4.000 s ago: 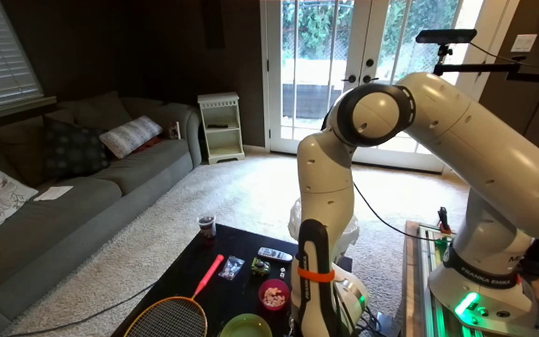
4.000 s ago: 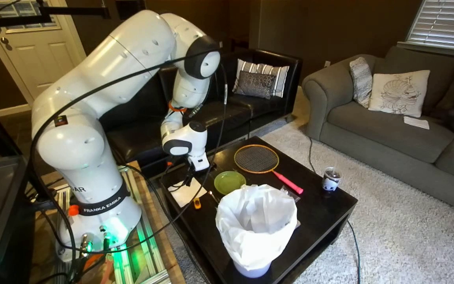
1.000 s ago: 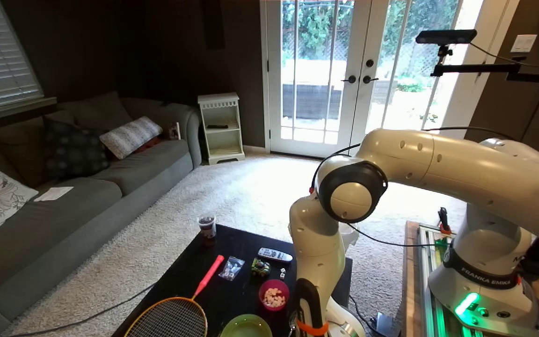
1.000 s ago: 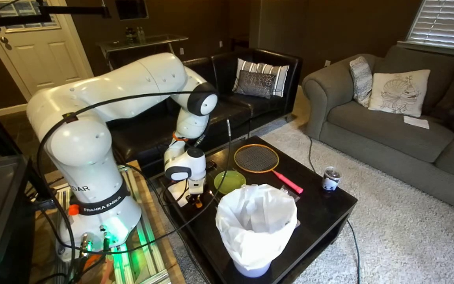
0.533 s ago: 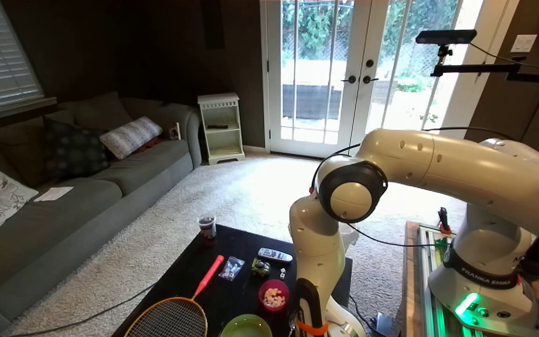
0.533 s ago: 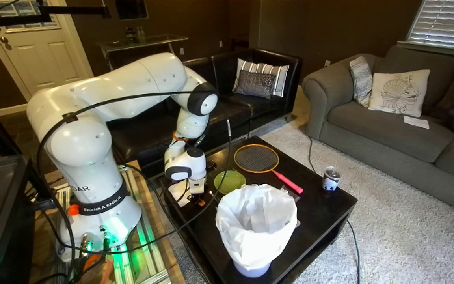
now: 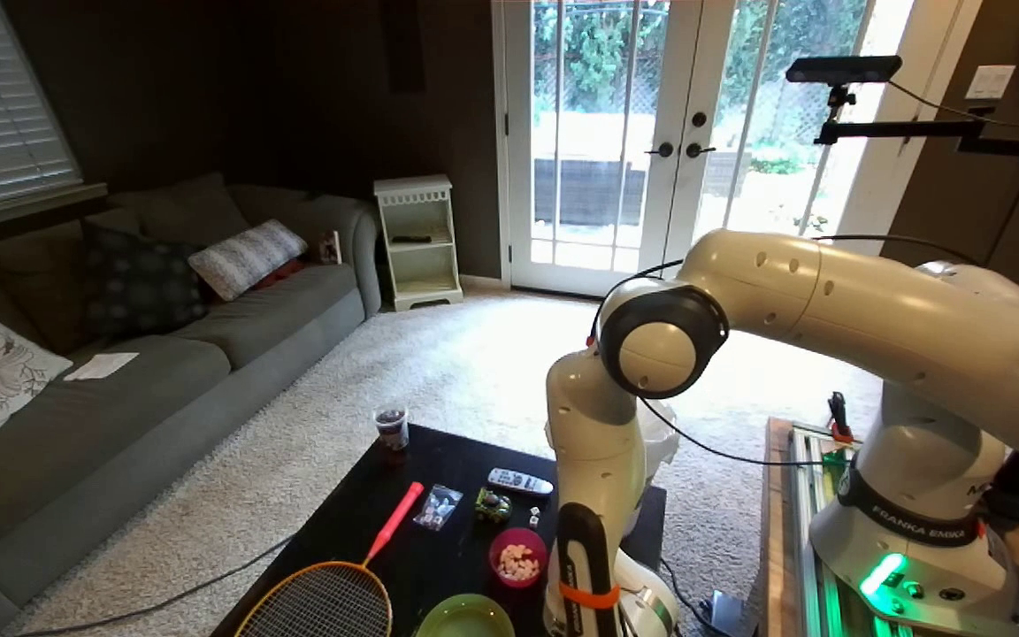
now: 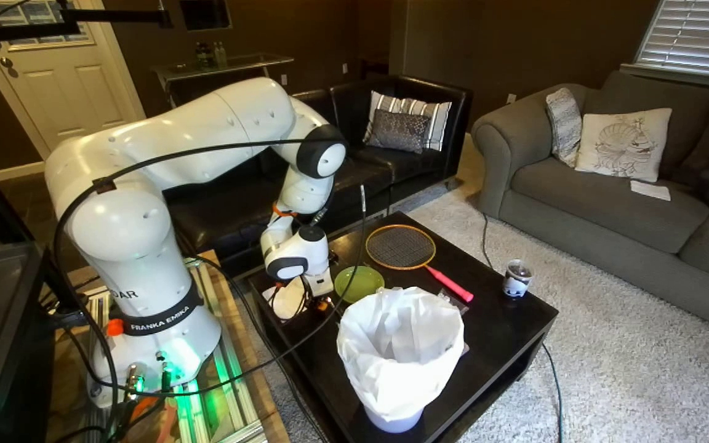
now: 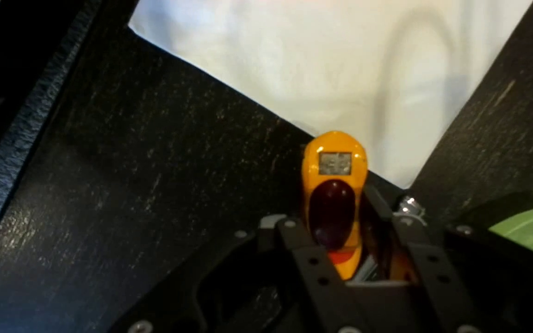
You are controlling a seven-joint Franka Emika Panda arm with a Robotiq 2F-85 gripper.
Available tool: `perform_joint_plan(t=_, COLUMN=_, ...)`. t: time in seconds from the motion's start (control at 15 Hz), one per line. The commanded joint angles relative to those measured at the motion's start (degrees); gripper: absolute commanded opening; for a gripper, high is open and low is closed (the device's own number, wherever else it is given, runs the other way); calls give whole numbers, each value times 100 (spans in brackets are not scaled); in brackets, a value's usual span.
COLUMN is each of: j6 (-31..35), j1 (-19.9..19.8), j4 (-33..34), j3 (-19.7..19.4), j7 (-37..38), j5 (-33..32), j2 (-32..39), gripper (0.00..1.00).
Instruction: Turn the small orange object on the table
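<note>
Pincer (image 9: 335, 216), black, two-fingered, is gripping and partly hiding one glossy orange oblong object (image 9: 333, 199); near the pincer, the wrist view is cropping one white paper sheet (image 9: 322, 60).

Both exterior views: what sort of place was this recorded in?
Most likely a living room in a home: a grey fabric sofa and a low black rectangular coffee table show in both exterior views, and a black leather-look couch shows in an exterior view.
</note>
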Motion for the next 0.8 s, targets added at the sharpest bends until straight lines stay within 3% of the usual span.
perform_joint_plan(t=0.0, j6=-368, j1=-287, j4=-291, j3=66, j7=-766, j5=-520, j2=-288, gripper=8)
perform_joint_plan(t=0.33, j6=-1074, j1=-260, j4=-429, j3=-90, j7=-1864, j5=-723, j2=-540, gripper=8)
perform_joint_plan(t=0.73, j6=-1596, j1=256, j4=-486, j3=-488, j7=-2736, j5=-1040, j2=-704, gripper=8)
